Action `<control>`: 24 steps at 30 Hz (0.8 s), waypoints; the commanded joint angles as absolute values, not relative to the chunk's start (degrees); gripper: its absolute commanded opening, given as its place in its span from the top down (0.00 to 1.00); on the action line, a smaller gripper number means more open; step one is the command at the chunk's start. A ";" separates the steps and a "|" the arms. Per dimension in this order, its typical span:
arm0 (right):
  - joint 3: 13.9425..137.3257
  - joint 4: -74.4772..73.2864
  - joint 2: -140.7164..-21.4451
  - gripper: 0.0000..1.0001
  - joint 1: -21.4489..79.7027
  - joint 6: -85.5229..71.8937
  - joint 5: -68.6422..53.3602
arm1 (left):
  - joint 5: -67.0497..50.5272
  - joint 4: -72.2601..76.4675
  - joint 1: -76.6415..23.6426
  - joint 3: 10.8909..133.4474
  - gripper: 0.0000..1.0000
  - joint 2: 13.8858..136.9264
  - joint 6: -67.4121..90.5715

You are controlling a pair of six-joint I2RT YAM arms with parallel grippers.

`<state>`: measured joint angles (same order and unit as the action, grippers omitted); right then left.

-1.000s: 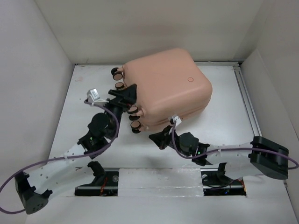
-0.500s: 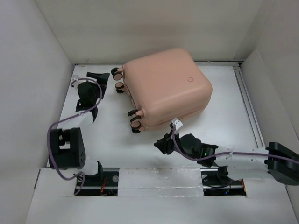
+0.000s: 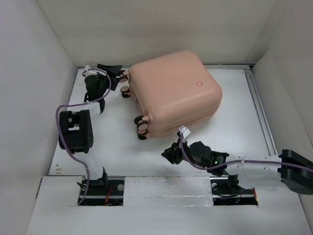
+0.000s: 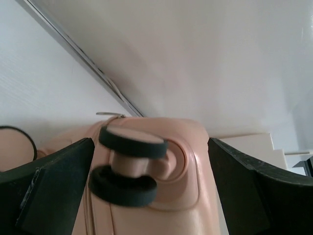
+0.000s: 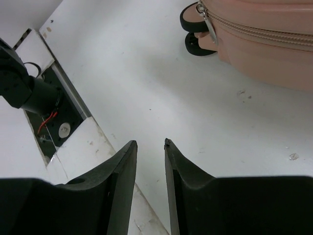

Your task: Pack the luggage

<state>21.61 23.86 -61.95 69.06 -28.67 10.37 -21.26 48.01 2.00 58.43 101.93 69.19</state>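
Observation:
The luggage (image 3: 173,90), a pale peach-pink hard-shell suitcase, lies shut and flat at the back middle of the table, its caster wheels (image 3: 142,126) facing left. My left gripper (image 3: 114,70) is at its back left corner. In the left wrist view the gripper (image 4: 150,147) is wide open, with one caster wheel (image 4: 129,169) between the fingers (image 4: 58,181) and untouched. My right gripper (image 3: 169,153) is low over the table in front of the luggage. In the right wrist view it (image 5: 150,143) holds nothing and has a narrow gap. The zip pull (image 5: 208,24) shows at the top right.
White walls close in the table at the left, back and right. A metal rail (image 3: 259,107) runs along the right side. The arm bases sit in a slot (image 3: 166,188) at the near edge. The left arm's elbow (image 3: 76,129) stands near the left wall.
My left arm swung away from the luggage's front wheels to the back left, and its gripper now straddles the back caster. My right gripper drew back a little from the luggage's front edge.

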 commanded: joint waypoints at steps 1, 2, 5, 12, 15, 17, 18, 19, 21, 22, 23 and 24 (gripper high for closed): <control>21.71 26.63 -61.79 0.65 69.70 -28.91 9.05 | -23.73 50.46 1.93 64.50 0.02 104.66 70.31; 21.19 27.15 -61.79 0.65 69.70 -28.92 9.05 | -23.73 50.45 1.41 65.03 0.02 105.20 71.01; 21.18 27.16 -61.17 0.65 69.70 -28.92 9.05 | -22.94 47.04 0.88 66.97 0.03 106.69 71.02; 21.70 25.41 -59.60 0.65 69.70 -28.92 9.05 | -22.41 46.41 -0.17 70.66 0.23 108.46 70.49; 21.71 24.18 -57.58 0.65 69.70 -28.92 10.19 | -22.41 46.41 -0.18 71.19 0.53 109.77 71.18; 21.71 21.98 -56.08 0.63 69.70 -29.44 11.95 | -21.36 46.41 -0.18 70.58 0.74 109.78 71.89; 21.71 21.10 -54.25 0.59 69.70 -29.44 12.74 | -21.36 46.41 -0.18 70.58 0.80 109.78 71.89; 21.71 19.01 -53.10 0.57 69.70 -29.44 13.35 | -21.36 46.41 -0.18 70.58 0.85 109.78 71.89; 21.71 16.71 -49.59 0.54 69.70 -29.97 16.16 | -21.36 46.41 -0.18 70.58 1.00 109.78 71.29; 21.71 15.57 -48.53 0.53 69.70 -29.97 17.30 | -21.36 46.41 -0.18 69.62 1.00 108.30 71.28; 21.19 14.16 -47.56 0.53 67.78 -29.97 17.92 | -20.84 47.02 -0.18 68.91 1.00 107.41 70.76; 21.18 14.15 -46.85 0.53 66.37 -29.97 17.93 | -20.83 47.63 -0.18 66.64 1.00 106.36 70.14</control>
